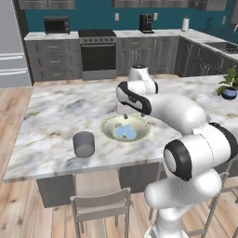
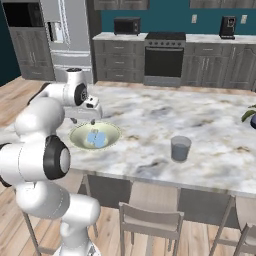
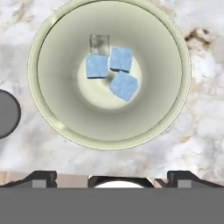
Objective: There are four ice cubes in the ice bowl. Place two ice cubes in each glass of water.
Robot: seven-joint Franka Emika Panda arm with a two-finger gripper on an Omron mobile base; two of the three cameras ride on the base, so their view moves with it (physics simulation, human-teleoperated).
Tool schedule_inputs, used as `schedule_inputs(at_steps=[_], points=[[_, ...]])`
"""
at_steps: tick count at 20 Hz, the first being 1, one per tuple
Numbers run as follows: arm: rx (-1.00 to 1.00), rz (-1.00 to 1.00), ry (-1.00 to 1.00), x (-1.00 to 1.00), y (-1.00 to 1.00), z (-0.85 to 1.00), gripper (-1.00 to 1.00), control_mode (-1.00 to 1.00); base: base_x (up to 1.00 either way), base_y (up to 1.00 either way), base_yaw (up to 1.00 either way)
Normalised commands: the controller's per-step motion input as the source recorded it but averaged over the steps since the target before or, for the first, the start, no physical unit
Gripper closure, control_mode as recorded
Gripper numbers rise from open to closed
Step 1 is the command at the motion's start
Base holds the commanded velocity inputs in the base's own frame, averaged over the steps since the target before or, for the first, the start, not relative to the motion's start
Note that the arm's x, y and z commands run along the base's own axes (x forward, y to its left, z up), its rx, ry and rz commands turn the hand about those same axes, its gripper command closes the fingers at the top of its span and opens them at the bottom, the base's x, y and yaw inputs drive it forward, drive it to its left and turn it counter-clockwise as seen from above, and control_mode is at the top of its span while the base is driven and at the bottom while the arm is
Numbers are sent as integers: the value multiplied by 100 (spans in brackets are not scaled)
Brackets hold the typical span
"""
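We counted four ice cubes (image 3: 109,72) in one ice bowl (image 3: 52,109) — three pale blue and one nearly clear, clustered at its middle, in the upper half of the hand view. The tool (image 3: 111,177) hung above the bowl with its jaws spread wide, gripping nothing. One glass of water (image 1: 84,144) stood on the counter (image 1: 56,111) at lower left of the bowl — no readable writing anywhere.

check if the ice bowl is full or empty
Not empty: the ice bowl holds ice cubes, three pale blue, a fourth paler one beside them.
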Motion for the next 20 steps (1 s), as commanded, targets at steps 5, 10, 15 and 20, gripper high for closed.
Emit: schedule_inputs(at_steps=[5,10,15,20], points=[[0,0,1,1,-35,-40,-100,-100,0,0,0],[0,0,0,0,-13,-56,-100,-100,0,0,0],[0,0,0,4,0,-44,-100,-100,0,0,0],[0,0,0,18,0,-20,-100,-100,0,0,0]])
